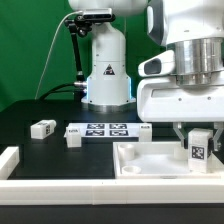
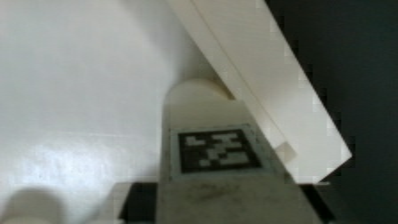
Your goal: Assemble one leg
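1. The jaws are clamped on the leg (image 1: 198, 146): in the exterior view the gripper (image 1: 197, 133) has a dark finger on each side of the small white block, and the block hangs upright between them with its square tag facing the camera.
2. The wrist view confirms the hold. The leg (image 2: 217, 140) fills the middle of that picture, tag plainly readable, and the gripper's dark fingertips (image 2: 214, 196) show at its near end.
3. The leg sits low over the white tray-shaped piece (image 1: 150, 166), inside its raised walls, toward the exterior view's right. In the wrist view its rounded far end lies right against the tray's raised wall (image 2: 267, 90) with the tray floor (image 2: 89, 90) beside it. Whether the end already touches the floor I cannot tell.
4. To do this step well, I judge the grip should stay firm and square, so the block does not twist as it meets the tray.
5. The leg should be kept upright and lined up with the corner it is meant for, close along the wall without scraping it. Any seat or hole is hidden under the block, so the approach needs to be slow.
6. Two spare legs (image 1: 43, 127) lie on the black table (image 1: 30, 110) at the exterior view's left, beside the marker board (image 1: 105, 130), well apart from the work, with nothing in the way.
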Robot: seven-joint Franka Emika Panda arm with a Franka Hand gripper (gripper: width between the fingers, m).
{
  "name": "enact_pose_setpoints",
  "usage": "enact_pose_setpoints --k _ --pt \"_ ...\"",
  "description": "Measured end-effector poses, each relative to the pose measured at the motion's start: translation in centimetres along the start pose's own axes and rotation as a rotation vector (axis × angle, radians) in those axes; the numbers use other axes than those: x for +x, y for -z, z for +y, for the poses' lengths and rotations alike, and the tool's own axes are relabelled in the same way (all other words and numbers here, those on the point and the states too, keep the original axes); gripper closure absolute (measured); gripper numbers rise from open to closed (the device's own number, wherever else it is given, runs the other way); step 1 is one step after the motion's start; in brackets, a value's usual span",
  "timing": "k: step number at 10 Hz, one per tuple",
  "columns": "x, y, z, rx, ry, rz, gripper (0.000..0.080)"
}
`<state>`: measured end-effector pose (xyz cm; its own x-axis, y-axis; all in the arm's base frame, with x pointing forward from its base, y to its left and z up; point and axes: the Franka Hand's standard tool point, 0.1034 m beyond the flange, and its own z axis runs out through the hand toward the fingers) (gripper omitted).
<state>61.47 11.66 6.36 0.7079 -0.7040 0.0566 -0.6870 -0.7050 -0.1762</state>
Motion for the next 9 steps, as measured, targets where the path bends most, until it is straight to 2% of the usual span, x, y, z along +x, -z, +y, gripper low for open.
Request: enact_pose_setpoints --k 3,6,7,9 --pt "-0.22 -0.07 -0.05 0.021 -0.382 -0.014 0.0507" --pt "-0.41 -0.09 -0.11 0.029 -0.737 -0.043 0.0507" --pt "-0.55 -0.08 -0.17 0.021 -0.807 -0.055 0.0507" --pt "-0.48 -0.12 -0.14 0.029 -0.931 -0.073 0.0507"
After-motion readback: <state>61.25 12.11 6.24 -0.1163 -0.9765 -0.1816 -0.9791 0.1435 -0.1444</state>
